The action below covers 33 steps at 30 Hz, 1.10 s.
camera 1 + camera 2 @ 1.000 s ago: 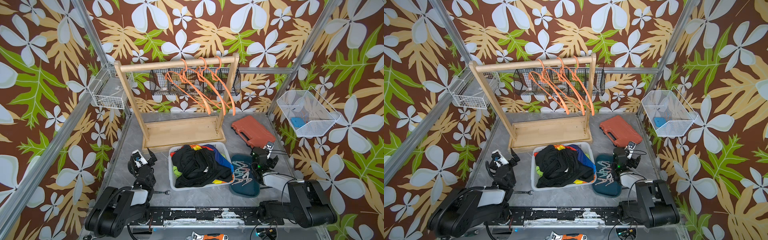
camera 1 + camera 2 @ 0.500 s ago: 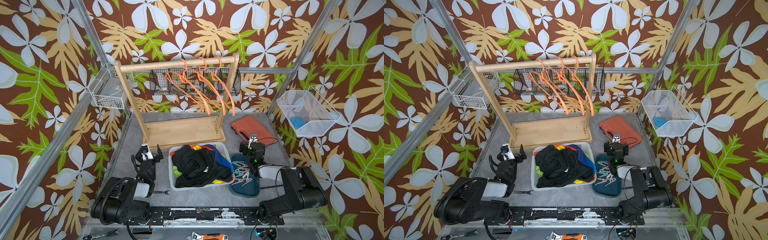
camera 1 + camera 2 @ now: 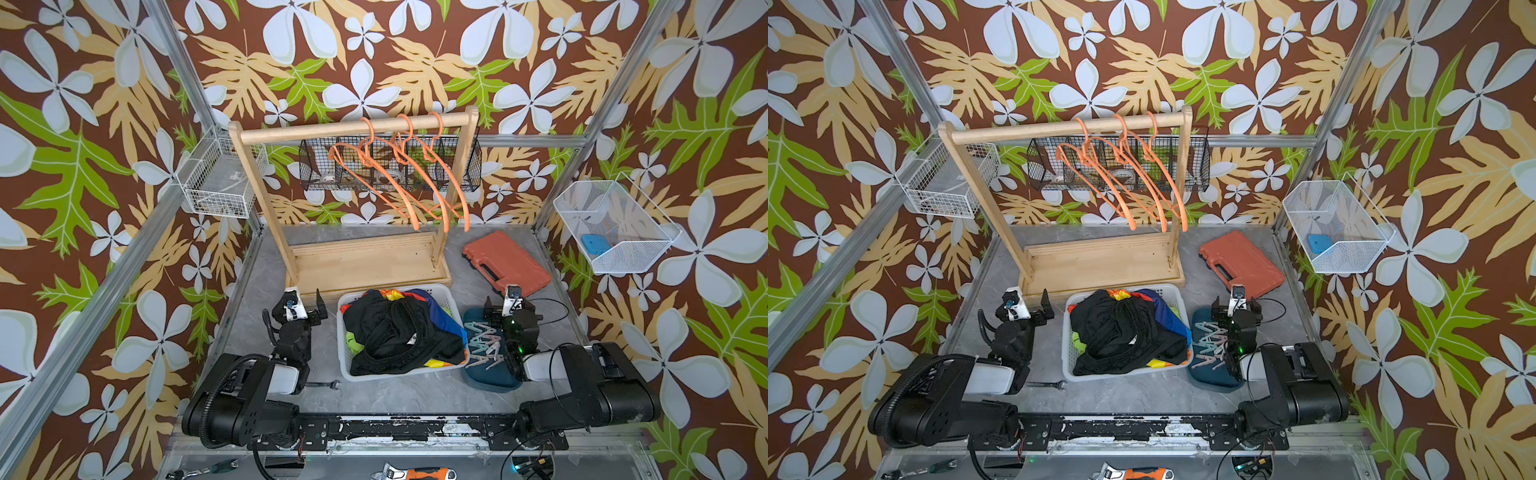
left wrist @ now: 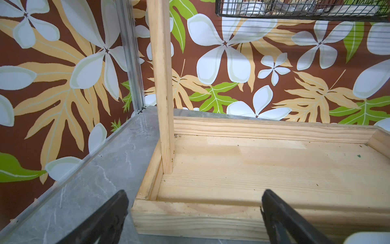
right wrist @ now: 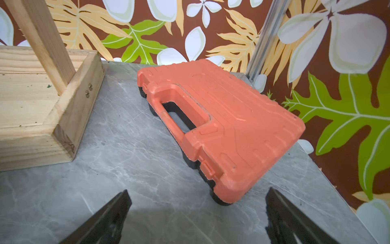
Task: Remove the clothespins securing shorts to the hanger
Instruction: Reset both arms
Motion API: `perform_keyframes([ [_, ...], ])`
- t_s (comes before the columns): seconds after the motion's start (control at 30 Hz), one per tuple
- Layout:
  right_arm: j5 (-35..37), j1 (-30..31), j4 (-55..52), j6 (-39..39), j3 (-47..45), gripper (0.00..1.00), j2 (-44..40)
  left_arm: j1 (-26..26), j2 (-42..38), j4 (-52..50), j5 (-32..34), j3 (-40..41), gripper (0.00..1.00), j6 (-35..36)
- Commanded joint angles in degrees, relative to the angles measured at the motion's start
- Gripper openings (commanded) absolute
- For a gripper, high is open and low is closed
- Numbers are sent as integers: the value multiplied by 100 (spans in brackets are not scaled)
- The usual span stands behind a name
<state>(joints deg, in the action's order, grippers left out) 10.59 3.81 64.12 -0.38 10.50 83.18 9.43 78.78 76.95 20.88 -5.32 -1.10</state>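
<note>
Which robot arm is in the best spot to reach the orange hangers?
Probably the right. The hangers hang toward the wooden rack's right end, nearer the right claw; the left claw sits by its opposite post. Both claws are open and empty.

Three hangers (image 3: pixel 417 220) are counted at twelve o'clock, three shorts (image 3: pixel 390 332) at centre, one orange case (image 3: pixel 507 262) at two, and roughly ten clothespins (image 3: pixel 482 340) at four.
</note>
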Motion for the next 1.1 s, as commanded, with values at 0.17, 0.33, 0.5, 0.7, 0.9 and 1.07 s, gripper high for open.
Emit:
perform_keyframes([
  [0.17,-86,-101,-25,144,239,100,61,-7,-3,216,-21,10,100,40],
  [0.33,-110,-127,-51,153,241,99,34,-6,-3,192,-31,-1,100,40],
  [0.5,-110,-127,-69,153,242,99,39,-48,-3,25,-83,-88,100,-3],
  [0.7,-110,-127,-69,155,242,100,32,-150,-11,-162,-289,-170,100,-57],
  [0.9,-114,-126,-67,153,242,100,39,-240,-21,-301,-487,-234,100,-91],
  [1.07,-110,-127,-81,153,250,100,33,-250,-20,-303,-511,-237,100,-100],
])
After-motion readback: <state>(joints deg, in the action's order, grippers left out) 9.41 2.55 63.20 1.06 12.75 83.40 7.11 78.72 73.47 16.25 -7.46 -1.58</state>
